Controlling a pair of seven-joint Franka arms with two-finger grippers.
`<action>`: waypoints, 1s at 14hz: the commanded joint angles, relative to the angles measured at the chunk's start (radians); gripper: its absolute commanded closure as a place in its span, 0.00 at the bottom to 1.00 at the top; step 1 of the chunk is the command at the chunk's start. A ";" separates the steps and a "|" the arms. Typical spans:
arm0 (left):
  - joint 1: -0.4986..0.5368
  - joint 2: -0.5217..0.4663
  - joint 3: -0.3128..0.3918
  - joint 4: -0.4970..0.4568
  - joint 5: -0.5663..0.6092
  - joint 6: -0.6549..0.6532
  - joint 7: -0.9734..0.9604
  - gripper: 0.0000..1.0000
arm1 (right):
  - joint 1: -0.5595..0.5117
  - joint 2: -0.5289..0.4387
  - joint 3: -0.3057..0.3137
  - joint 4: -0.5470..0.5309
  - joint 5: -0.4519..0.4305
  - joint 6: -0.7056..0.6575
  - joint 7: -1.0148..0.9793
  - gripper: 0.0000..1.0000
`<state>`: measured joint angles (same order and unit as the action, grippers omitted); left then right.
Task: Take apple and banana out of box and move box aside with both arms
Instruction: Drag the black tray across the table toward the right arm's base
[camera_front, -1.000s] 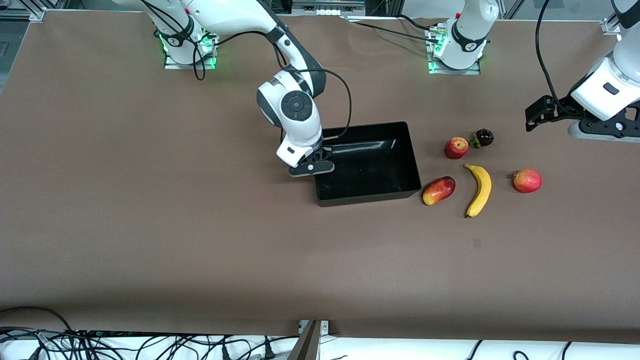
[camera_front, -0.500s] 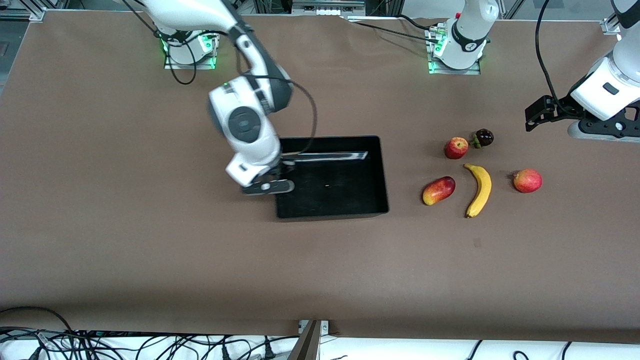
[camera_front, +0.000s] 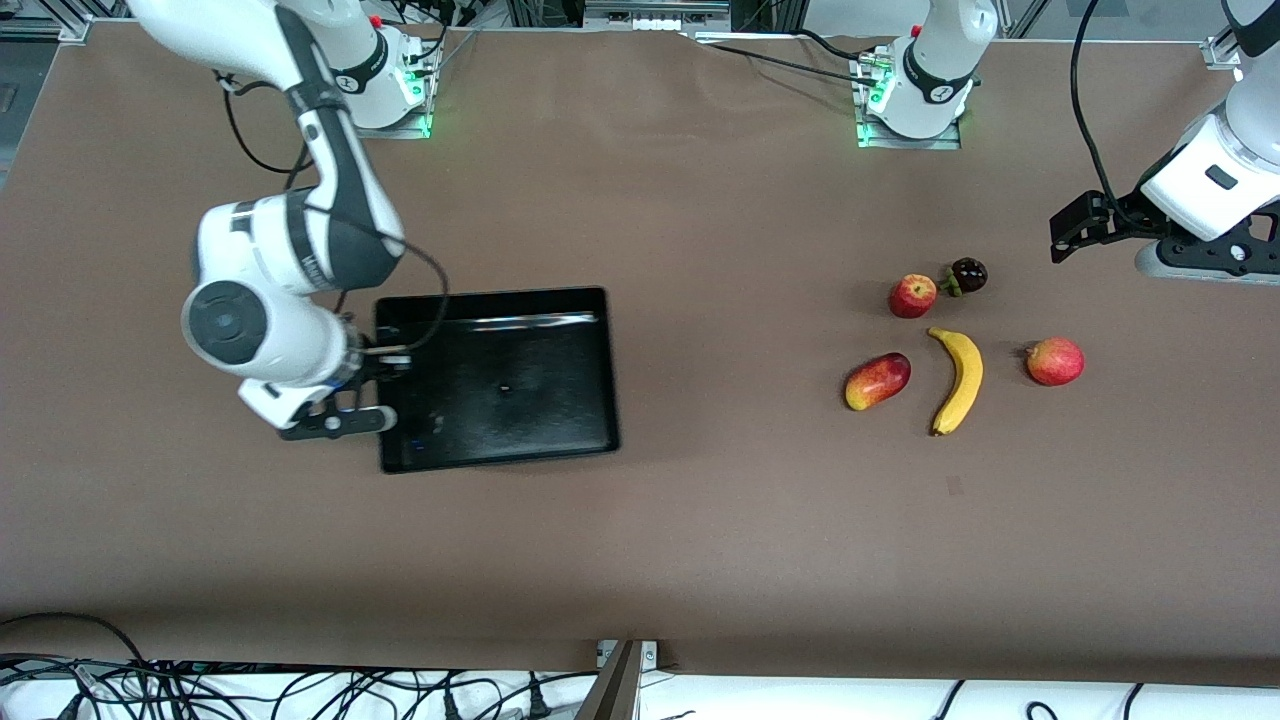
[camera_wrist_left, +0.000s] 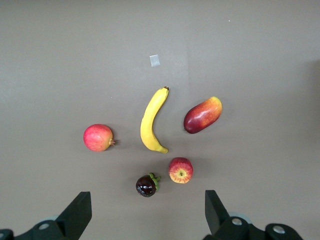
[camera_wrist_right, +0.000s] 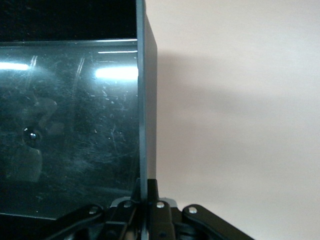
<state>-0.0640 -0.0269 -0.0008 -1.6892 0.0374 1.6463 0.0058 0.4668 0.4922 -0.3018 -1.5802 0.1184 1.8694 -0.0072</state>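
The glossy black box (camera_front: 520, 410) is held up above the table toward the right arm's end. My right gripper (camera_front: 375, 385) is shut on the box's short wall at that end; the right wrist view shows the wall (camera_wrist_right: 146, 115) pinched between the jaws of the gripper (camera_wrist_right: 148, 192). The yellow banana (camera_front: 958, 380) and the small red apple (camera_front: 912, 296) lie on the table toward the left arm's end. My left gripper (camera_front: 1075, 230) waits high, open and empty, above the fruit; its wrist view shows the banana (camera_wrist_left: 151, 121), the apple (camera_wrist_left: 180, 170) and the gripper (camera_wrist_left: 146, 212).
A red-yellow mango (camera_front: 877, 381) lies beside the banana on the box's side. A red round fruit with a nub (camera_front: 1054, 361) lies beside the banana toward the left arm's end. A dark purple fruit with green leaves (camera_front: 967, 275) sits by the apple.
My right gripper has lifted the box and carried it toward the right arm's end and a little nearer the front camera. The fruits and the left arm have not moved.
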 joint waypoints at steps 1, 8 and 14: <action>-0.005 -0.013 0.004 -0.006 -0.017 0.004 -0.009 0.00 | -0.042 -0.024 -0.052 -0.061 0.059 0.026 -0.173 1.00; -0.005 -0.013 0.004 -0.006 -0.017 0.003 -0.009 0.00 | -0.214 -0.044 -0.053 -0.260 0.144 0.217 -0.451 1.00; -0.007 -0.013 0.004 -0.001 -0.017 0.001 -0.007 0.00 | -0.215 -0.096 -0.063 -0.449 0.220 0.384 -0.433 1.00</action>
<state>-0.0643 -0.0274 -0.0008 -1.6892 0.0374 1.6463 0.0058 0.2542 0.4572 -0.3685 -1.9412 0.2979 2.2101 -0.4356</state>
